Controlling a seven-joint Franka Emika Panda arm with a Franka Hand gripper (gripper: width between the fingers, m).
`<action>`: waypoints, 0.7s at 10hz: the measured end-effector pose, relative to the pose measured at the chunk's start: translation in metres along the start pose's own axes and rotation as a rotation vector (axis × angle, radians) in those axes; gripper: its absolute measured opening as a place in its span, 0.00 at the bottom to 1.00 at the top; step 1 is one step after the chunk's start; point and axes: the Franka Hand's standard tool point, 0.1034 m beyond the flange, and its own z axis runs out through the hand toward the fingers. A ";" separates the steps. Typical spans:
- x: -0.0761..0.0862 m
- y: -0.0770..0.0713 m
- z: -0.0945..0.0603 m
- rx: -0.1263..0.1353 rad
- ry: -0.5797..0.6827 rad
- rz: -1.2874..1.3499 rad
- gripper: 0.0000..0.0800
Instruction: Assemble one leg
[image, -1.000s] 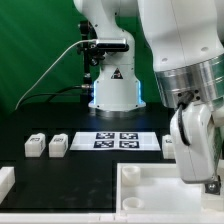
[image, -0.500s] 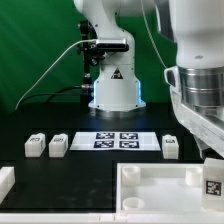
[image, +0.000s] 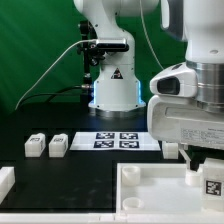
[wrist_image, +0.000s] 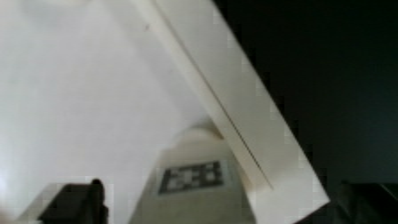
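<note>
Item: leg (image: 211, 183), tagged, standing in panel (image: 150, 185) corner at exterior view's right. Tool (image: 205, 160) above it, open. Risk: off-centre approach tips leg vs rim.

From my remote station I log a black table (image: 40, 175) against a green curtain backdrop (image: 35, 50). The thin flat white marker board (image: 117, 141), with four black-and-white tags, lies flat mid-table. A large white square tray-like panel with raised rims (image: 150, 195) sits at the near edge toward the exterior view's right. A smaller white block (image: 5, 181) shows at the left edge, partly cropped.
</note>
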 end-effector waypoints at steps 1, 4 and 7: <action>0.000 0.001 0.001 0.006 0.003 0.105 0.67; -0.001 0.001 0.002 0.010 -0.004 0.356 0.37; -0.001 0.002 0.002 0.011 -0.007 0.755 0.37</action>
